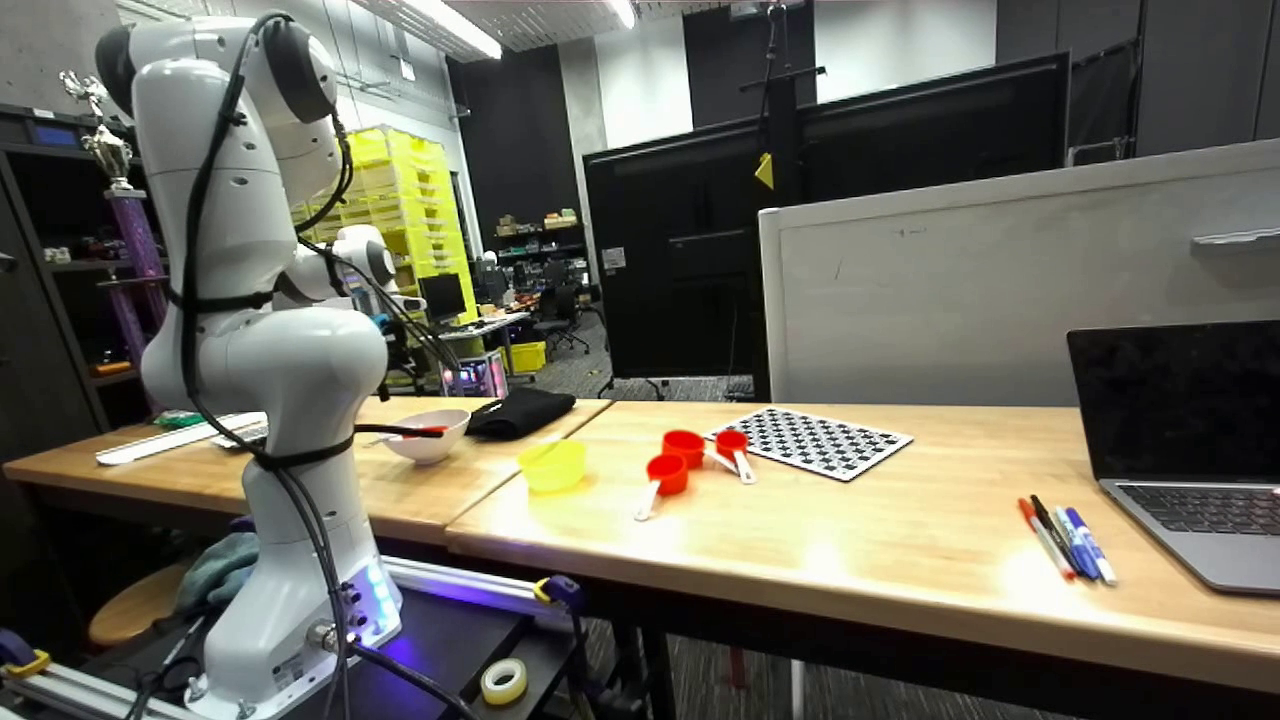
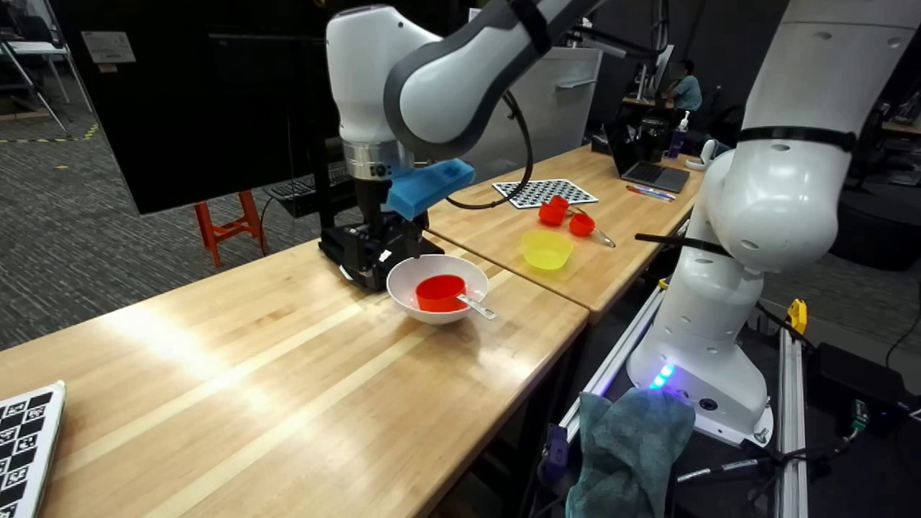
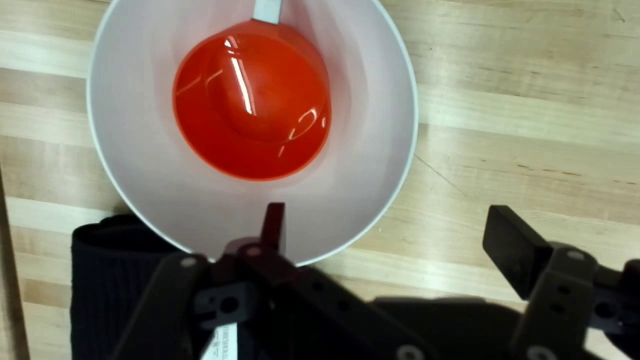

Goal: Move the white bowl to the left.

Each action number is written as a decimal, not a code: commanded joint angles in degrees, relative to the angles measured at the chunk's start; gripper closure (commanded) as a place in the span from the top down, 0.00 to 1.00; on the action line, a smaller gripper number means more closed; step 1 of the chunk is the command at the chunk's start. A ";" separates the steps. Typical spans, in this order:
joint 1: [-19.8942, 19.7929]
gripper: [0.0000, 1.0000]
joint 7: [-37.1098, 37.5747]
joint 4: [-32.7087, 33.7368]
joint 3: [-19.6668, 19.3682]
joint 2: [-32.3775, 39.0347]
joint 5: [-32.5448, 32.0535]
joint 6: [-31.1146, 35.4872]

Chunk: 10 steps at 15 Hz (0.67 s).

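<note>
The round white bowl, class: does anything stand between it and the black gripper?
Nothing visible. In the wrist view, the black gripper has its jaws apart, one overlapping the round white bowl. The round red measuring cup sits inside it; the black cloth lies beside it.

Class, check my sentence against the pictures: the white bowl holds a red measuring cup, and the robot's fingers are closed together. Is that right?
Not quite. The fingers are not closed together: the wrist view shows them wide apart. The rest stands: the white bowl holds a red measuring cup.
</note>
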 commanded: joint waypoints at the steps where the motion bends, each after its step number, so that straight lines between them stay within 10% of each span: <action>1: 0.06 1.00 -1.65 0.68 -0.49 -3.54 0.38 -4.16; 10: -1.62 1.00 -2.62 1.17 -1.19 -10.96 0.91 -10.28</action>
